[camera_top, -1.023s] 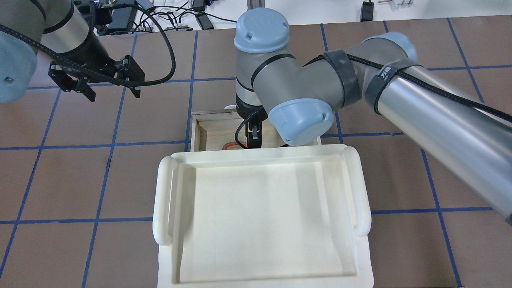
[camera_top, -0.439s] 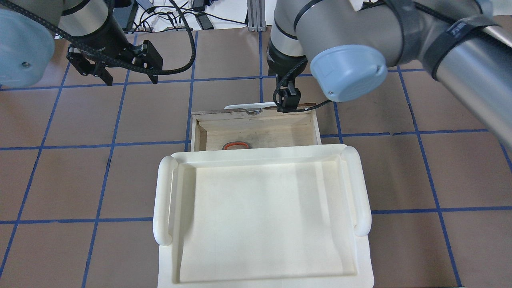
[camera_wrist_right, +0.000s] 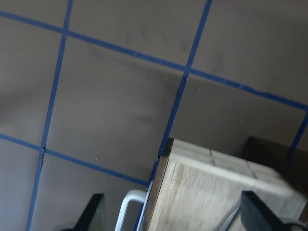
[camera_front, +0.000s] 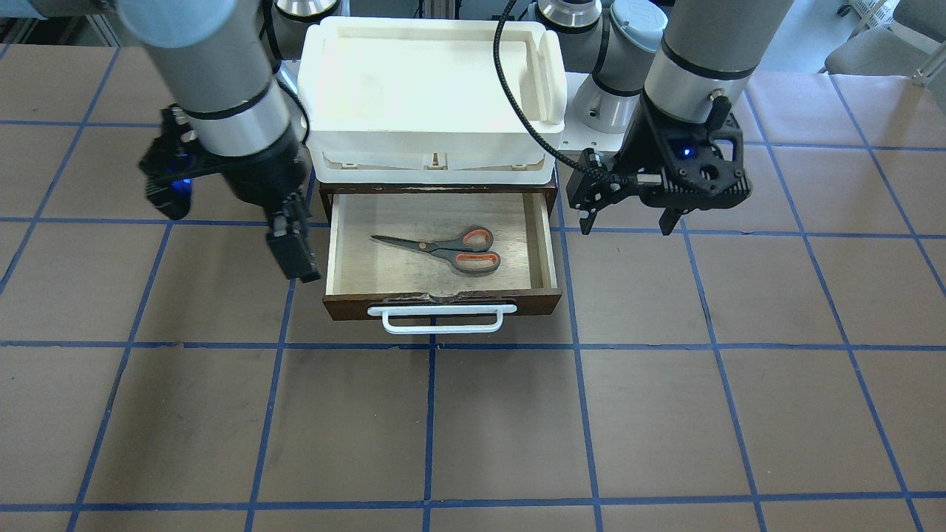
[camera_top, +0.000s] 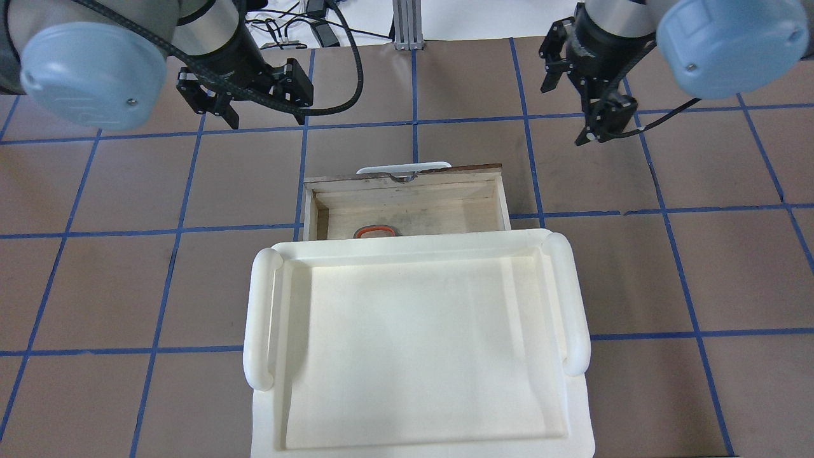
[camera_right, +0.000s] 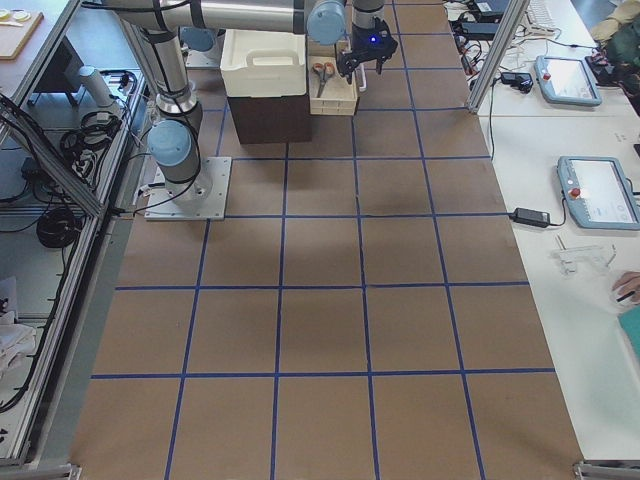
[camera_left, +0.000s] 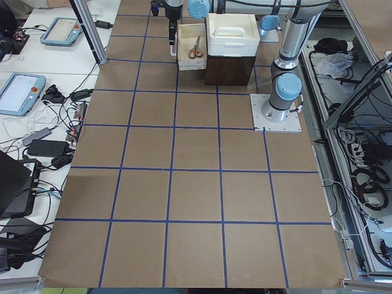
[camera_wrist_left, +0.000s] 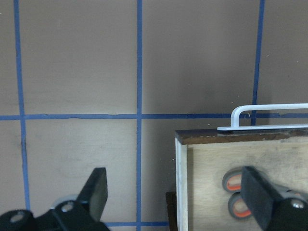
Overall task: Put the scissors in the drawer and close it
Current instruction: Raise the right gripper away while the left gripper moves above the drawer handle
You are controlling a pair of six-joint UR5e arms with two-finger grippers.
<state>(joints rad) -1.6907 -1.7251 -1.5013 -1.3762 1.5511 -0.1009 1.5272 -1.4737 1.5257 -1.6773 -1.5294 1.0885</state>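
We see the drawer [camera_front: 392, 272] pulled out of a dark cabinet [camera_left: 228, 70] that stands at the middle of the table's [camera_front: 665, 414] robot-side edge. It opens toward the operators' edge. The scissors [camera_front: 443, 250] lie flat on its pale floor. Their handles point to the table's left end and their blades to its right end.

From overhead we make out only one orange-red loop of them. The white tray [camera_top: 261, 318] on top of the cabinet covers the rest, along with the cabinet itself. The left wrist view catches both handle loops, one partly behind a finger, and cuts the blades off. The drawer's chipped front edge and white bar handle [camera_front: 443, 329] face the operators' edge.

The left gripper [camera_front: 627, 223] hangs over the bare table just beside the drawer's left wall, toward the left end. Its fingers [camera_wrist_left: 98, 190] are wide apart with nothing between them.

The right gripper [camera_top: 598, 130] hangs beside the drawer's right front corner. From the front we see its two fingers apart, so the gap is visible there. Its wrist view is blurred but shows the fingers [camera_wrist_right: 95, 211] apart and holding nothing, with the drawer's corner and a bend of the handle below. We cannot make out the scissors in that view.

In both end views the drawer and scissors are tiny at the top of the picture, and the far arm is too small to read.
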